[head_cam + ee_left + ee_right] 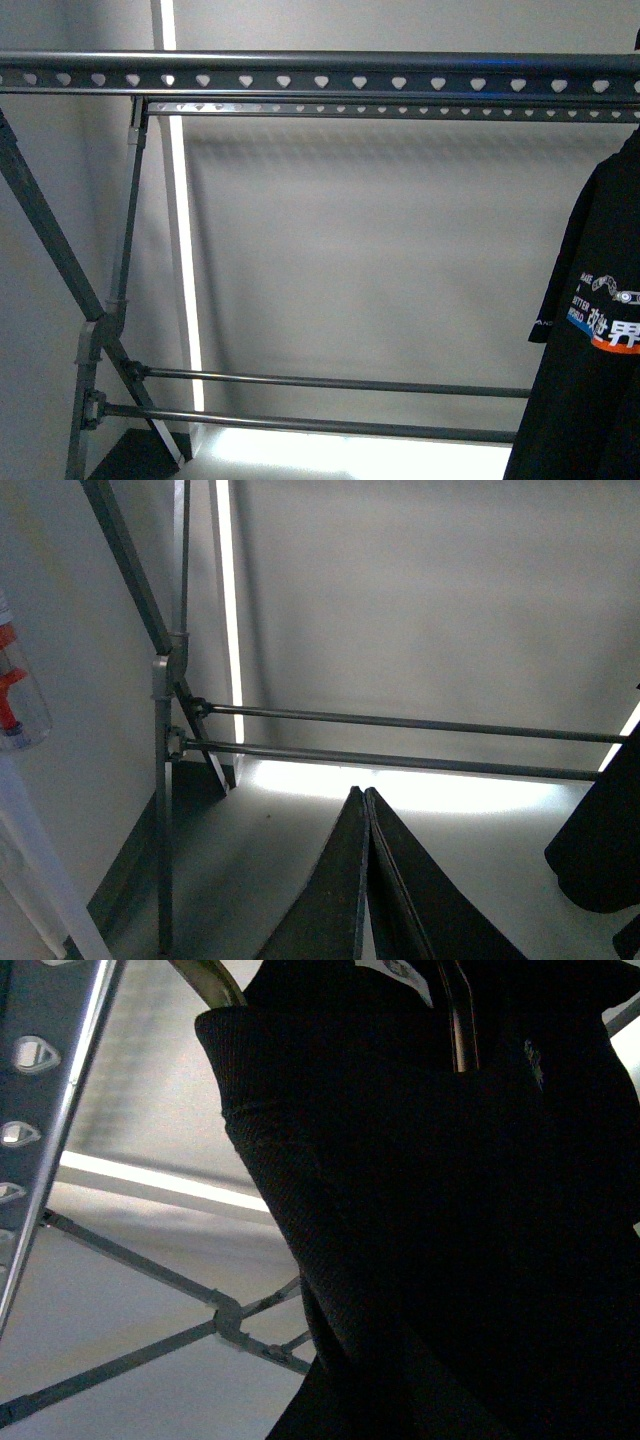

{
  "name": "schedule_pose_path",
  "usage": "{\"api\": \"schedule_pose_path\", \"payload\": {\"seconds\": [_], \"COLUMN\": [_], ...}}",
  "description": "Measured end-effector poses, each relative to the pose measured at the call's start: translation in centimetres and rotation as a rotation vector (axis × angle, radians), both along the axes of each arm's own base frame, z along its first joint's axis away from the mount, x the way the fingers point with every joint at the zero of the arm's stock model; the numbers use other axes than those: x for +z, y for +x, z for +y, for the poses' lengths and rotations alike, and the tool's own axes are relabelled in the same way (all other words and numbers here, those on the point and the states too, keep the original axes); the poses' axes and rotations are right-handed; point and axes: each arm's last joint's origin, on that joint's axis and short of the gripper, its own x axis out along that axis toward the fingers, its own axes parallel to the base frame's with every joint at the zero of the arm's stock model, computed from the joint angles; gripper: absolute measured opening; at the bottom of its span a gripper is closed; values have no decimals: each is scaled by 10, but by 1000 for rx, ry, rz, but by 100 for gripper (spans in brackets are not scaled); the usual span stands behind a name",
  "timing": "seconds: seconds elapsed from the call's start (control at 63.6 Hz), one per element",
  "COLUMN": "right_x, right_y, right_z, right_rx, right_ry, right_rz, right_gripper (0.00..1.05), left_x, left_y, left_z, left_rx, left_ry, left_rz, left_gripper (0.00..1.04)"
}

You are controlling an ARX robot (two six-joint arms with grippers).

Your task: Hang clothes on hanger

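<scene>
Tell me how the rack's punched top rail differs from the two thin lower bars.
The top rail is a wide flat strip punched with a row of heart-shaped holes; the lower bars are thin, round and plain. The top rail runs high across the front view, while the lower bars sit near the floor. The black T-shirt hangs from rail height, crossing the lower bars. All are grey metal and horizontal.

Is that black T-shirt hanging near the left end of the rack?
No, the T-shirt hangs at the right edge of the front view, below the rack's top rail.

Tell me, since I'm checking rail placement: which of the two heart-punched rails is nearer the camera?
The upper, larger rail, whose hearts look bigger; the other rail sits just below and behind it, with smaller-looking holes.
</scene>
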Motion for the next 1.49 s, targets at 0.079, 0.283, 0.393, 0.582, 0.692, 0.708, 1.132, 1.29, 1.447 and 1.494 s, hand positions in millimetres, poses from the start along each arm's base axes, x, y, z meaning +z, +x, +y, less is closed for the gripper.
{"api": "schedule_pose_path", "payload": {"seconds": [0.079, 0.283, 0.393, 0.582, 0.692, 0.708, 1.132, 1.29, 1.447, 1.494], "right_x": [-13, -33, -29, -6, 28, 30, -108, -123, -136, -139], "right_y": [1, -8, -21, -62, -137, -143, -306, -315, -321, -322], "right_z": [2, 16, 25, 40, 59, 61, 138, 144, 154, 155], "right_rx": [1, 25, 5, -60, -208, -215, 3, 2, 3, 9], "right_ry": [3, -23, -113, -354, -644, -662, -927, -935, -938, -937], "right_rz": [23, 32, -24, -251, -597, -620, -419, -432, -429, -436], "right_gripper": [3, 16, 36, 65, 92, 93, 33, 3, 2, 2], "left_x": [1, 2, 3, 3, 3, 3, -1, -1, -1, -1], "left_y": [-3, -10, -14, -18, -21, -21, -36, -36, -36, -36], "left_z": [0, 0, 0, 0, 0, 0, 0, 0, 0, 0], "left_rx": [0, 0, 0, 0, 0, 0, -2, -2, -2, -2], "left_ry": [0, 0, 0, 0, 0, 0, 0, 0, 0, 0], "left_rz": [-3, -9, -13, -13, -12, -12, -4, -5, -5, -5], "left_gripper": [4, 4, 4, 4, 4, 4, 4, 4, 4, 4]}}
